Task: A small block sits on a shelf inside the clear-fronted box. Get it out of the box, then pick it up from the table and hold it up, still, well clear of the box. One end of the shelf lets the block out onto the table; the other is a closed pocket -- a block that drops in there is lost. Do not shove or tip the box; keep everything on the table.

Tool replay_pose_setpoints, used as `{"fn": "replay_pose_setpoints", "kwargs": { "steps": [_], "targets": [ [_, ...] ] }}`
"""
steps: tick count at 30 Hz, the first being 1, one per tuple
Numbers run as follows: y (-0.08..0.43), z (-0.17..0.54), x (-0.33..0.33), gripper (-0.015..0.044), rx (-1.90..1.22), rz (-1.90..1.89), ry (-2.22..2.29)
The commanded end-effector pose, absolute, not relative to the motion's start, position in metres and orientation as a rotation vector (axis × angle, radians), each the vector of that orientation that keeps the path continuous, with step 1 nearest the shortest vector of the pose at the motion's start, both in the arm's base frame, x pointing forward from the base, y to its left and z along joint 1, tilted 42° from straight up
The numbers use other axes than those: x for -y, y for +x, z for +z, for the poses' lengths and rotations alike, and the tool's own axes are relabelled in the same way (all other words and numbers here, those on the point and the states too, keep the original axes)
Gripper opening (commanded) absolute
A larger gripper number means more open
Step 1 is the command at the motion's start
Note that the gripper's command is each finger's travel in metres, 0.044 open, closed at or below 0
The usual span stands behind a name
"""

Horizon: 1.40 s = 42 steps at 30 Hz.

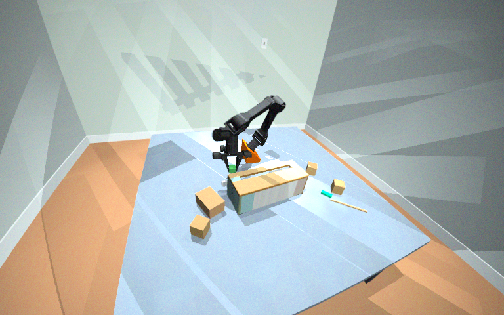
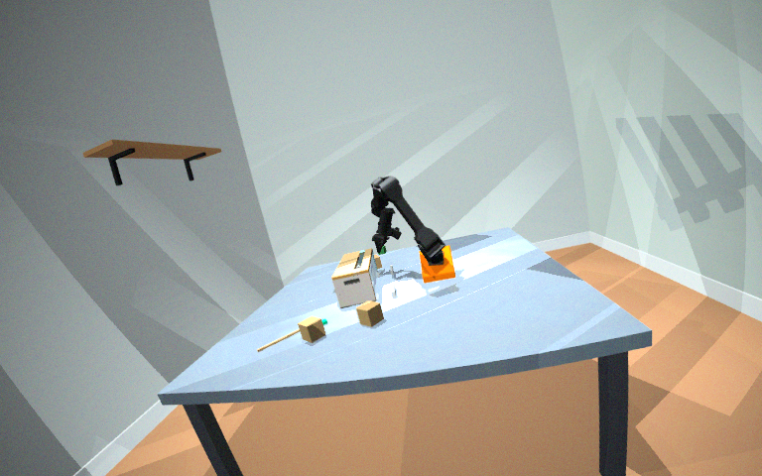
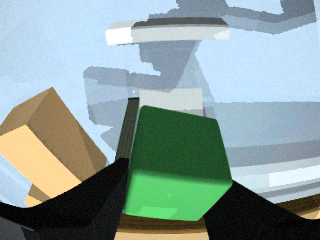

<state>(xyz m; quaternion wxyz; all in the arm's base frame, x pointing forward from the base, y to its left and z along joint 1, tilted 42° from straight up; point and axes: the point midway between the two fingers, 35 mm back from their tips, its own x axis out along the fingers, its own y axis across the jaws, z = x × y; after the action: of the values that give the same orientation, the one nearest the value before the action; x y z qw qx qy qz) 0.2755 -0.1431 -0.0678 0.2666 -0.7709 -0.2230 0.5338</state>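
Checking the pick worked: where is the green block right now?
In the top view the green block is clamped in the claw, off the table just beyond the left end of the box, by the orange base.

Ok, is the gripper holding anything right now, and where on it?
Yes: the gripper is shut on the green block, fingers pressing its two opposite side faces.
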Motion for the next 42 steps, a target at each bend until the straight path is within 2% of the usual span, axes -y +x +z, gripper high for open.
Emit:
{"fn": "replay_pose_setpoints", "kwargs": {
  "steps": [1, 21, 42],
  "targets": [
    [0.272, -0.053, 0.146, 0.0, 0.51, 1.454, -2.051],
    [0.249, 0.011, 0.148, 0.0, 0.07, 1.436, -1.892],
    [0.248, 0.013, 0.148, 0.0, 0.056, 1.433, -1.887]
  ]
}}
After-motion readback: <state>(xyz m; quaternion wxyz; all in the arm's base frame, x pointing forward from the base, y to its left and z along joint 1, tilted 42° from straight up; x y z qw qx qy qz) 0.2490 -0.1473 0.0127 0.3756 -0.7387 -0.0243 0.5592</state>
